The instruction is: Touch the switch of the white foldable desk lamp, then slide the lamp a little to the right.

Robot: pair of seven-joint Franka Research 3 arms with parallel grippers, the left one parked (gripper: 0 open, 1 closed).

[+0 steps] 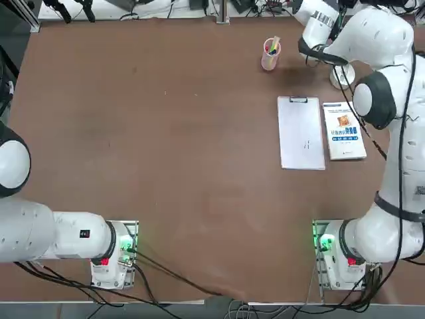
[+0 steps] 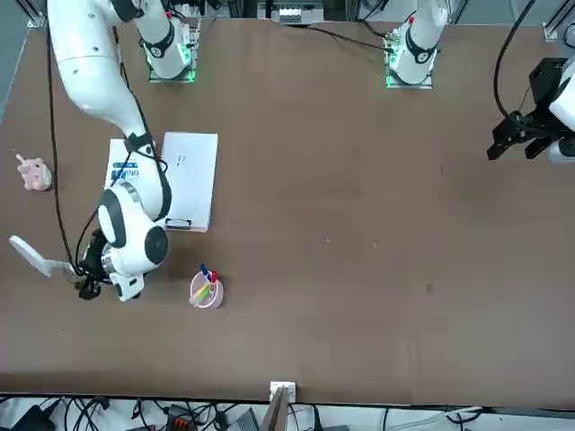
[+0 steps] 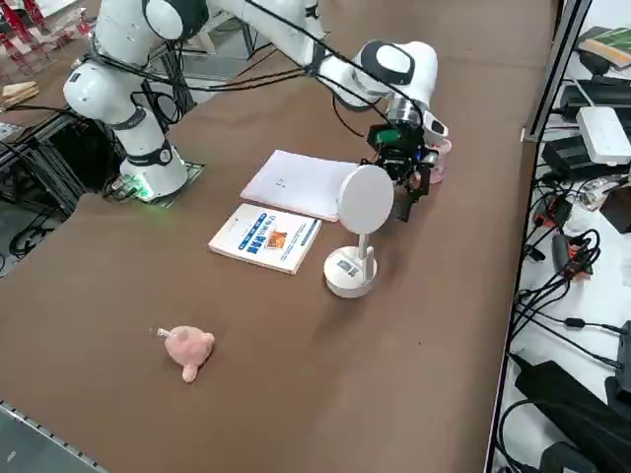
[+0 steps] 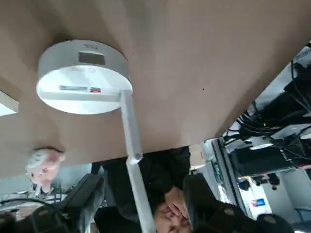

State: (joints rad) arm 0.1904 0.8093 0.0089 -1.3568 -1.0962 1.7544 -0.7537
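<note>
We find the white foldable desk lamp (image 3: 355,241) near the table's (image 1: 166,166) far right corner as the robot sees it, its round disc base flat on the wood, thin arm rising to a round head. The right gripper (image 3: 404,182) hangs just beside the lamp's arm, on the side toward the pink pen cup (image 1: 270,54). In the wrist view the two fingers (image 4: 85,199) stand apart with the lamp's arm running between them, not gripped as far as we can see; we read the jaws as open and holding nothing.

Handling, as we judge it: the lamp looks light and rigid plastic, with the head carried high on a slim stalk, so it is likely top-heavy. A push high on the arm could tip it or fold the hinge. We would press low, against the rim of the disc base, for the slide. The wood looks smooth enough for the base to glide. The switch seems to sit on the top of the base, where a small dark panel shows; a light touch should do.

A clipboard (image 1: 301,133) and a booklet (image 1: 344,130) lie nearby, a pink plush toy (image 3: 187,348) further along the right edge.
</note>
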